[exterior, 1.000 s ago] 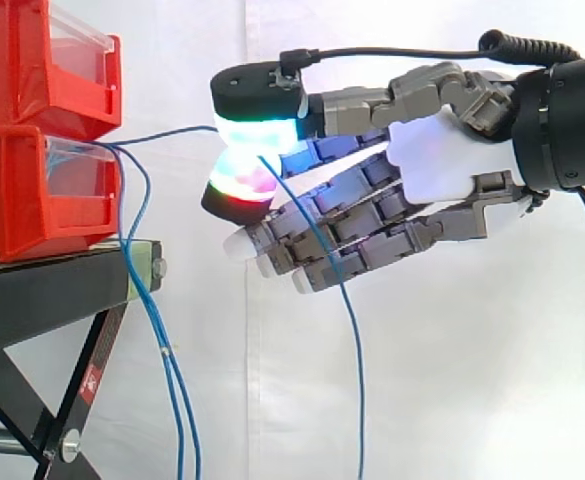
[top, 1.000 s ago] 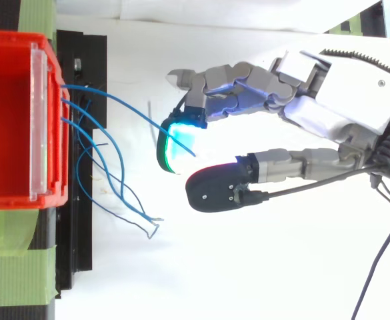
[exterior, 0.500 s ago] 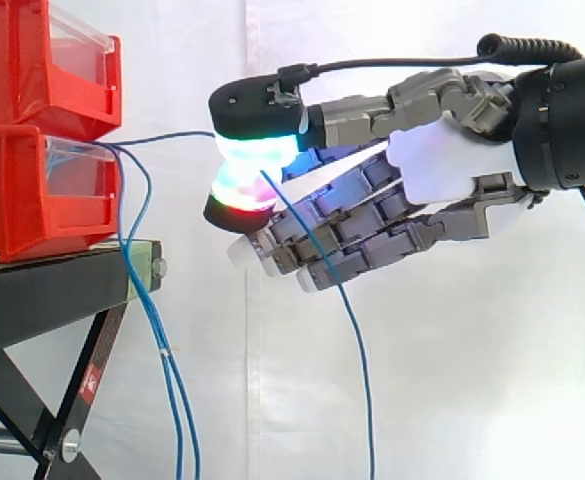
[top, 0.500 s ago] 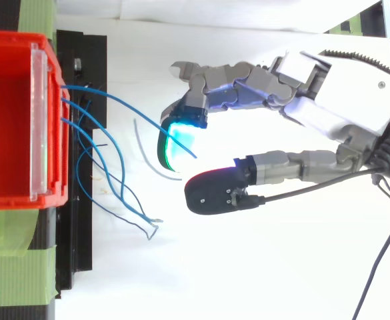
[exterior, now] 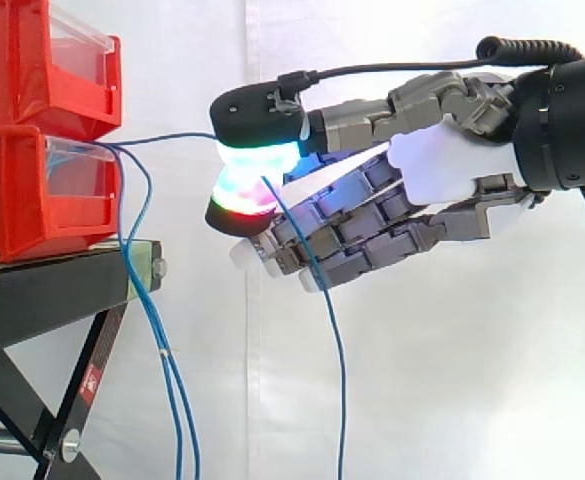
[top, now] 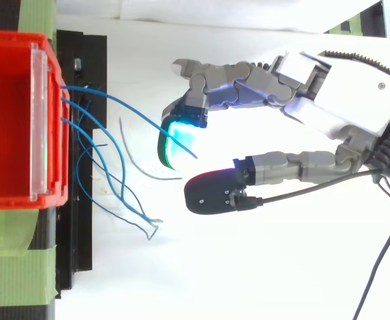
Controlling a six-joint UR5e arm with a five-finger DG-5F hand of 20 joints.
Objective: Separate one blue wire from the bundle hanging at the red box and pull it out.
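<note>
My hand reaches in from the right, level with the lower red box. Its thumb and one glowing fingertip pinch a single blue wire. That wire runs nearly level from the box front to the pinch, and its free end hangs down below the hand. The other fingers stay curled beneath. The rest of the blue bundle droops from the box past the stand's edge. From above, the hand sits right of the red box, with the pinched wire arching across the gap.
A second red box is stacked on the lower one, both on a black stand with a slanted leg. Green tape holds the box to the stand. A white curtain hangs behind.
The hand keeps its pinch and has hardly moved. The wire's hanging tail has swung to the left beneath the fingers.
</note>
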